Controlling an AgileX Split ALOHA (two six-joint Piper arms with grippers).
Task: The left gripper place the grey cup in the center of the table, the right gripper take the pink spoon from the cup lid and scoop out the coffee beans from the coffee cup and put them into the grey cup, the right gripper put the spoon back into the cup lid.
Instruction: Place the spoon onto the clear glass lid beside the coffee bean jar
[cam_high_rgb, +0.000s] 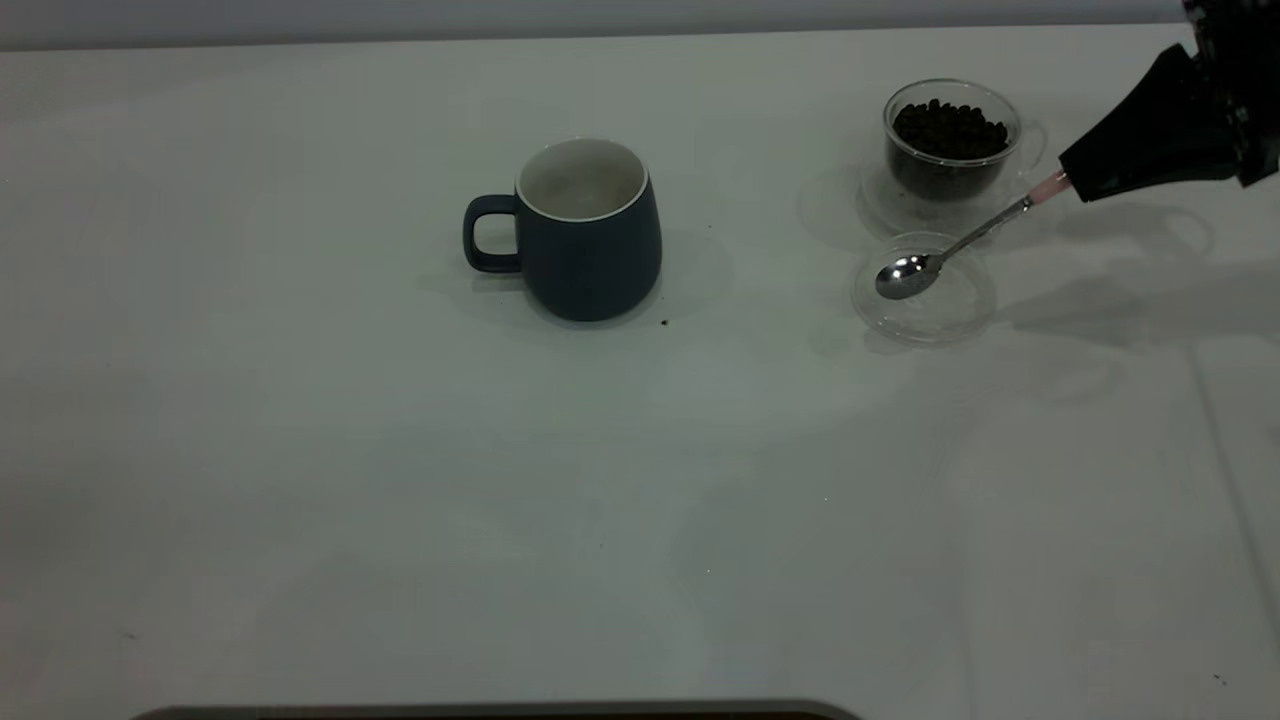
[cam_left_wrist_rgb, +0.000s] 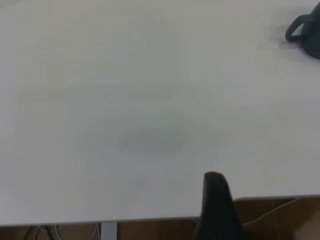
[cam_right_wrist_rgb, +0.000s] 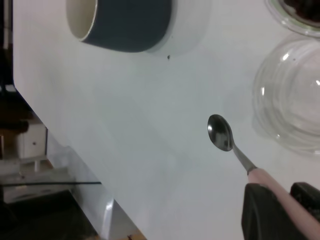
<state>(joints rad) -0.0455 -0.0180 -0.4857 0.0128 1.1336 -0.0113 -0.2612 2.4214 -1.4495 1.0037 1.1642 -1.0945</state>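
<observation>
Our black right gripper (cam_high_rgb: 1068, 180), near the table's (cam_high_rgb: 300, 500) right edge, is clamped on the steel-bowled pink spoon (cam_high_rgb: 950, 245); we should lower it onto the clear glass cup lid and let go.

Matt and glossy surfaces around the spoon

The pink spoon (cam_high_rgb: 955, 246) has a mirror-bright steel bowl and matt pink handle; beneath its bowl the cup lid (cam_high_rgb: 925, 295) is clear glass, like the coffee cup (cam_high_rgb: 950, 140) beyond; the grey cup (cam_high_rgb: 590, 235) looks matt ceramic.

I'm looking at a plain white table (cam_high_rgb: 400, 500) under robot arms. Probably a lab; the dim surroundings show little more.
</observation>
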